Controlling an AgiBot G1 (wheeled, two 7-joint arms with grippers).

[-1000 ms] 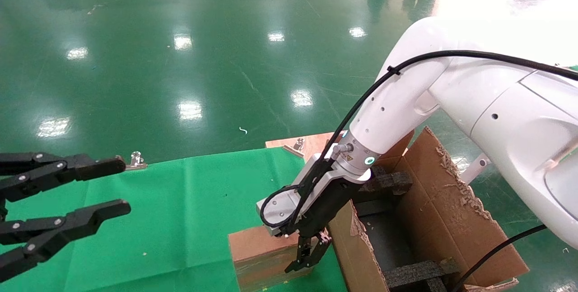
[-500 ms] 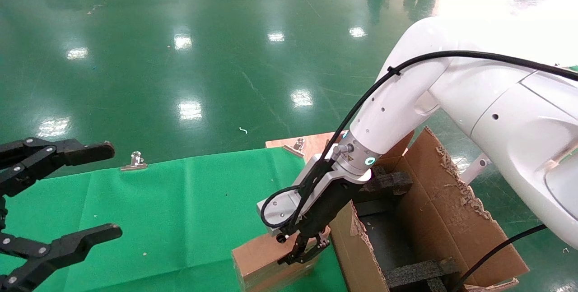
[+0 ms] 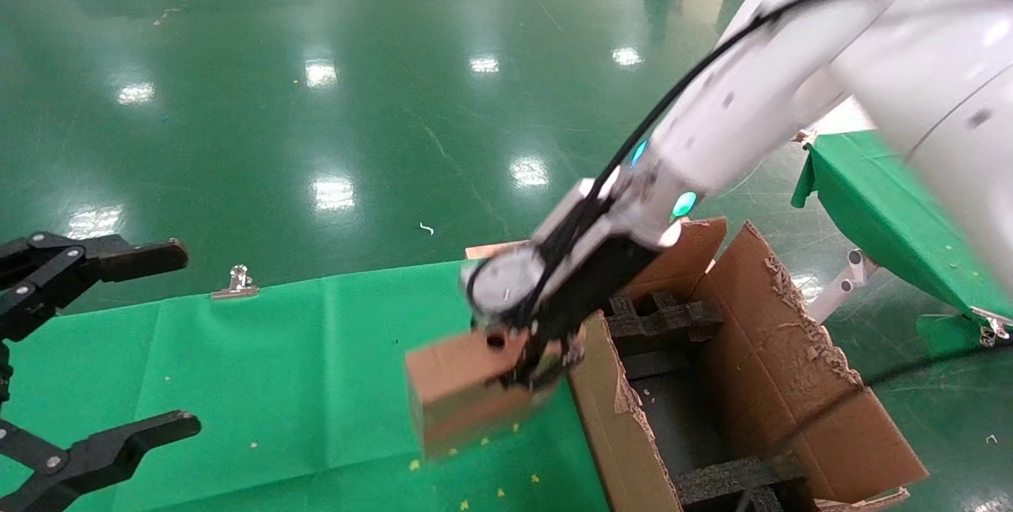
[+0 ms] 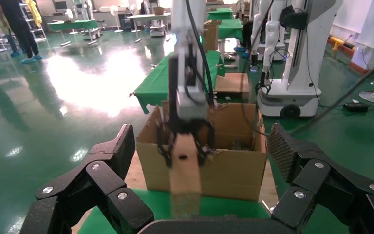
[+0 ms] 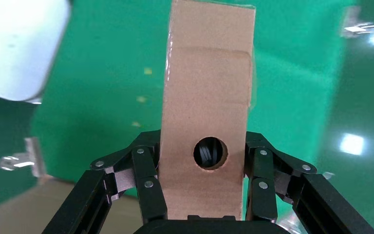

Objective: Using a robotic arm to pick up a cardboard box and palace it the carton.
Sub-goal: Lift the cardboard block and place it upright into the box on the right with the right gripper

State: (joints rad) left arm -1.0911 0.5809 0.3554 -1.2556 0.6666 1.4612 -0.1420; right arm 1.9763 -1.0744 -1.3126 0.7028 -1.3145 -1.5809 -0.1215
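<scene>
My right gripper (image 3: 538,365), on the white arm with the teal ring, is shut on one end of the slim brown cardboard box (image 3: 463,397) and holds it tilted above the green cloth, just left of the carton (image 3: 791,385). In the right wrist view the fingers (image 5: 148,180) clamp both sides of the box (image 5: 207,97), which has a round hole and clear tape. The carton is open, with torn flaps and black foam spacers (image 3: 661,318) inside. In the left wrist view the box (image 4: 185,175) hangs in front of the carton (image 4: 233,170). My left gripper (image 3: 182,336) is open and empty at the far left.
A green cloth (image 3: 277,354) covers the table, held by a metal clip (image 3: 235,282) at its far edge. A bare wooden board edge (image 3: 495,249) shows behind the box. Another green-covered table (image 3: 886,203) stands to the right, beyond the carton.
My right gripper has shut on the cardboard box and lifted it off the green cloth, rising and swinging. My left gripper has opened wider.
</scene>
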